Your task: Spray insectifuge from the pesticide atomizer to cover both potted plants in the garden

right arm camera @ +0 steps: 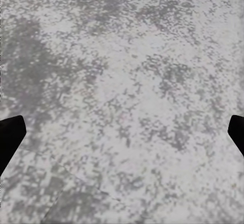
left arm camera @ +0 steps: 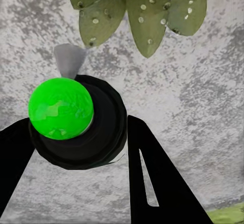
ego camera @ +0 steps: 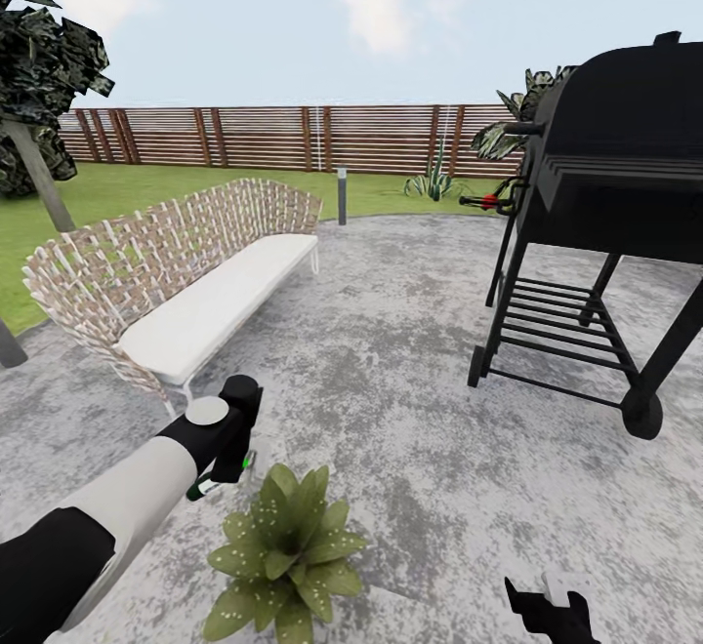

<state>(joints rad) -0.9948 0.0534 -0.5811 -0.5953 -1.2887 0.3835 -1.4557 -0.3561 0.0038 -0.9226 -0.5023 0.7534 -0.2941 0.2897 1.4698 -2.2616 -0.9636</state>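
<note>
My left gripper (ego camera: 230, 457) is shut on the pesticide atomizer (ego camera: 207, 488), just behind and left of a potted plant (ego camera: 288, 551) on the grey paving. In the left wrist view the atomizer (left arm camera: 61, 107) is a black round body with a bright green cap, held between the two black fingers (left arm camera: 152, 178) of the left gripper (left arm camera: 76, 124). Its pale grey nozzle points at the plant's leaves (left arm camera: 147, 10), which carry white specks. My right gripper (ego camera: 549, 607) hangs low at the right, open over bare paving (right arm camera: 122, 81). The second potted plant is out of view.
A wicker sofa (ego camera: 186, 273) with a white cushion stands to the left. A black grill (ego camera: 605, 205) on a wheeled frame stands to the right. Behind are a short post (ego camera: 342, 195), a spiky agave (ego camera: 430, 181), lawn and the slatted fence (ego camera: 293, 137).
</note>
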